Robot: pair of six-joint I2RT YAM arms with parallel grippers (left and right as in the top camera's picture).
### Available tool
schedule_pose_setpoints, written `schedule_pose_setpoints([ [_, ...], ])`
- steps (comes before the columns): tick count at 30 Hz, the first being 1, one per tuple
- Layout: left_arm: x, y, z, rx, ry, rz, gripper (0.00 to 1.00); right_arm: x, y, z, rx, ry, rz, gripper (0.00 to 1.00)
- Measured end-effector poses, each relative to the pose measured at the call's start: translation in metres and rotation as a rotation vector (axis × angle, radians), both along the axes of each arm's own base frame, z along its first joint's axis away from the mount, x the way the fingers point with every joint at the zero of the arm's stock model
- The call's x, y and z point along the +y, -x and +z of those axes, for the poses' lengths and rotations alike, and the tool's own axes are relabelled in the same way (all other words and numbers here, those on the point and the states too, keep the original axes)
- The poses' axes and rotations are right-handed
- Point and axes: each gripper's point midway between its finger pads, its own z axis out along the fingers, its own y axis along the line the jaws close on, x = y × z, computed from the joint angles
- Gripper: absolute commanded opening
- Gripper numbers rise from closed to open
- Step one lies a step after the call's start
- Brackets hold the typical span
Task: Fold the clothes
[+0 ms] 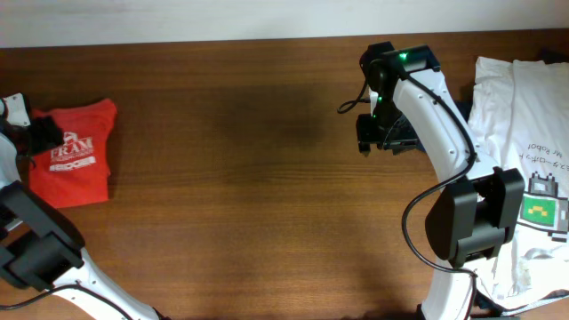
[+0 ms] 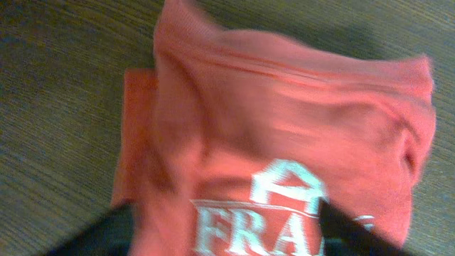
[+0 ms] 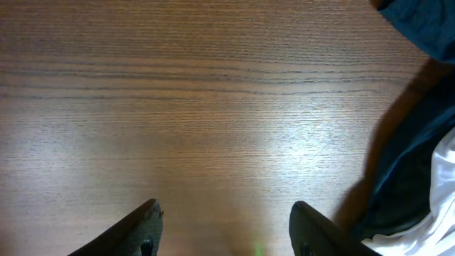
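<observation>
A folded red T-shirt (image 1: pixel 76 156) with white "FRAM" print lies at the table's far left; it fills the left wrist view (image 2: pixel 284 121). My left gripper (image 1: pixel 37 135) hovers over its left edge, fingers spread wide either side of the print (image 2: pixel 224 227), holding nothing. A pile of white printed clothes (image 1: pixel 524 133) lies at the far right. My right gripper (image 1: pixel 378 138) is open and empty over bare wood (image 3: pixel 224 213), left of that pile. Dark blue cloth (image 3: pixel 419 28) and a white edge show at the right of the right wrist view.
The wooden table (image 1: pixel 249 196) spans the middle between the two arms. The right arm's base (image 1: pixel 467 222) stands beside the white pile, partly over it. The left arm's base (image 1: pixel 36 244) sits at the front left.
</observation>
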Motion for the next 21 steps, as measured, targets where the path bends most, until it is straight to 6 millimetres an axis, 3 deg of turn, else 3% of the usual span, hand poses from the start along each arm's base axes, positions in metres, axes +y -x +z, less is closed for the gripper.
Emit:
schedule_pose_setpoints([
  [1,0.003,0.002,-0.001,0.012,-0.011,0.024,0.99,0.000,0.000,0.000,0.000,0.000,-0.001,0.62],
  [4,0.019,0.019,0.000,0.088,-0.064,0.160,0.99,0.000,-0.001,0.000,-0.004,0.000,0.004,0.83],
  [6,0.003,0.011,0.020,0.076,-0.091,0.152,0.99,0.003,-0.008,-0.001,-0.032,-0.016,0.005,0.95],
  [7,-0.024,-0.005,0.036,0.056,-0.109,0.101,0.99,0.009,-0.014,-0.001,-0.056,-0.050,0.005,0.99],
  [8,-0.068,-0.027,0.048,0.040,-0.120,0.010,0.99,0.012,-0.016,-0.001,-0.062,-0.066,0.008,0.99],
  [10,-0.181,-0.050,0.043,0.100,-0.104,-0.211,0.99,0.021,-0.016,-0.001,-0.054,-0.130,0.008,0.99],
  [11,-0.241,-0.049,0.038,0.141,-0.092,-0.331,0.99,0.022,-0.016,0.000,-0.045,-0.196,0.005,0.99],
  [12,-0.312,-0.031,0.030,0.227,-0.069,-0.479,0.99,0.018,-0.017,0.001,-0.036,-0.252,-0.017,0.99],
  [13,-0.337,-0.016,0.028,0.282,-0.060,-0.534,0.99,0.002,-0.005,0.004,0.024,-0.277,-0.058,0.99],
  [15,-0.369,0.069,0.023,0.597,0.075,-0.602,0.99,-0.022,0.022,0.009,0.140,-0.298,-0.092,0.99],
  [17,-0.372,0.112,0.033,0.756,0.192,-0.582,0.99,-0.022,0.034,0.010,0.189,-0.312,-0.060,0.98],
  [21,-0.370,0.145,0.034,0.843,0.257,-0.558,0.99,-0.022,0.062,-0.011,0.233,-0.319,-0.042,0.99],
])
